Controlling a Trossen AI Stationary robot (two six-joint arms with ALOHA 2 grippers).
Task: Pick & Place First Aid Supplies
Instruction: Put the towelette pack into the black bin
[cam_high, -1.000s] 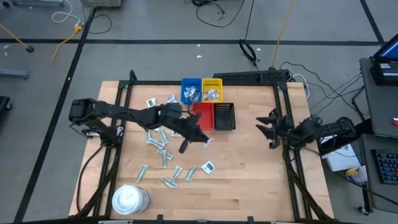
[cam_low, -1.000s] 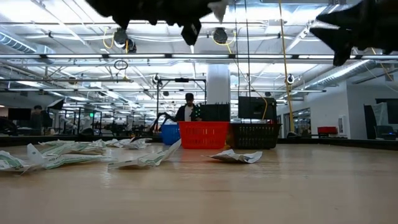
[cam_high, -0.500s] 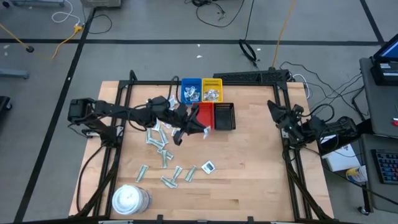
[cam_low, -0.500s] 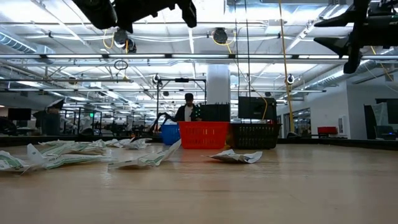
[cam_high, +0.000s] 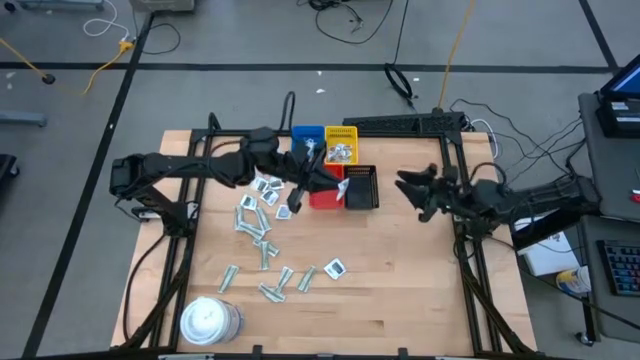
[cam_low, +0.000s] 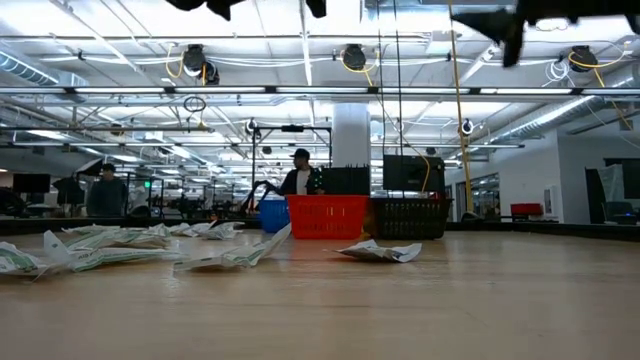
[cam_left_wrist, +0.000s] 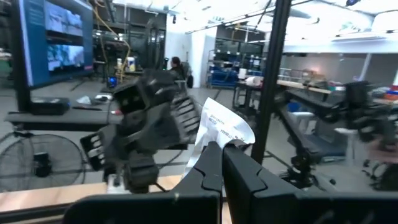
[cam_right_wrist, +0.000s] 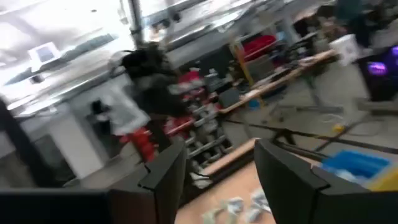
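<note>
The first aid supplies are small flat packets. Several lie scattered on the wooden table (cam_high: 400, 290) left of the middle (cam_high: 255, 225), one white square (cam_high: 335, 267) lies nearer the front, and more fill the blue tray (cam_high: 305, 145) and yellow tray (cam_high: 341, 145). My left gripper (cam_high: 335, 188) hangs high over the red tray (cam_high: 322, 197), shut on one white packet (cam_left_wrist: 217, 127). My right gripper (cam_high: 405, 185) hangs open and empty over the table's right part, beside the black tray (cam_high: 361, 187). In the low view both grippers show only at the top edge. My left gripper pinches the white packet's lower edge (cam_left_wrist: 211, 144) between its two fingers. The packet sticks out past the fingertips, crumpled, and is lifted well clear of the table and the trays.
A big round white tub (cam_high: 208, 320) stands at the near left corner. The four trays sit together at the far middle. A black frame (cam_high: 455, 150) borders the table's sides and far edge. People stand in the room beyond (cam_low: 300, 170).
My left gripper has risen and gone toward the far edge with the packet, from over the table's middle to above the red tray. My right gripper has lifted off the right edge and swung in toward the trays.
</note>
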